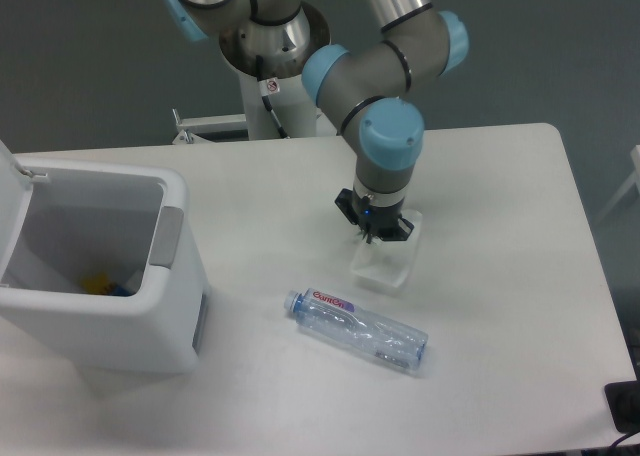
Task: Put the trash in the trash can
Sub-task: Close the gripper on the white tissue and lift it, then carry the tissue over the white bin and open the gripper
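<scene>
The whitish translucent pouch (386, 263) hangs from my gripper above the white table right of centre. My gripper (373, 236) points straight down onto the pouch's upper left part; its fingertips are close together and pinch the plastic. The clear water bottle (358, 329), with its blue cap to the left and a red-lettered label, lies on its side in front of the pouch, apart from the gripper. The white trash can (178, 306) stands at the left with its lid (12, 201) flipped up and its top open. A grey panel is on its right side.
Small yellow and blue items (105, 285) lie at the bottom of the trash can. The arm's base (268, 86) stands at the table's far edge. A dark object (626, 406) sits at the table's front right corner.
</scene>
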`<state>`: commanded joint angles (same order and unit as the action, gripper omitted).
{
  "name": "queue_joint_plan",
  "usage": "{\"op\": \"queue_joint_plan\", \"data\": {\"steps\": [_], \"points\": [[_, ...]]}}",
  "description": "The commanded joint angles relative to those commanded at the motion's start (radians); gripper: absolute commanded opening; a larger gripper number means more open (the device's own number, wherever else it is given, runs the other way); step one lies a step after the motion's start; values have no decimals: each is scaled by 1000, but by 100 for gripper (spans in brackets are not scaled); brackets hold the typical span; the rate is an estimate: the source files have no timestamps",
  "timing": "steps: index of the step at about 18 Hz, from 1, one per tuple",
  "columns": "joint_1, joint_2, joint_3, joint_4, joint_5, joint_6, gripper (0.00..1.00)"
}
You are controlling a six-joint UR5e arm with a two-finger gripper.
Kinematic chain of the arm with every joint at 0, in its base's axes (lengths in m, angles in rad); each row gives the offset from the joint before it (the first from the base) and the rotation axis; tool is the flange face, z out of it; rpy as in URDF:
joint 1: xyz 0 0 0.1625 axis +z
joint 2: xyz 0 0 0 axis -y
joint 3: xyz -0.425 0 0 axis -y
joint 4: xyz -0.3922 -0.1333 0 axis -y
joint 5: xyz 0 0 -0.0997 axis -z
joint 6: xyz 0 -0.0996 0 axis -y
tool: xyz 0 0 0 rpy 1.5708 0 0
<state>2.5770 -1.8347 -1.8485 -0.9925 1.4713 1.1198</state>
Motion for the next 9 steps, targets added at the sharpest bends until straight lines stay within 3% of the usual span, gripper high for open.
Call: {"op": "queue_joint_plan", "data": {"steps": [2, 9], "points": [[2, 12, 18, 3, -64, -14, 0], [-20, 37, 185, -5, -278, -286, 0]]}}
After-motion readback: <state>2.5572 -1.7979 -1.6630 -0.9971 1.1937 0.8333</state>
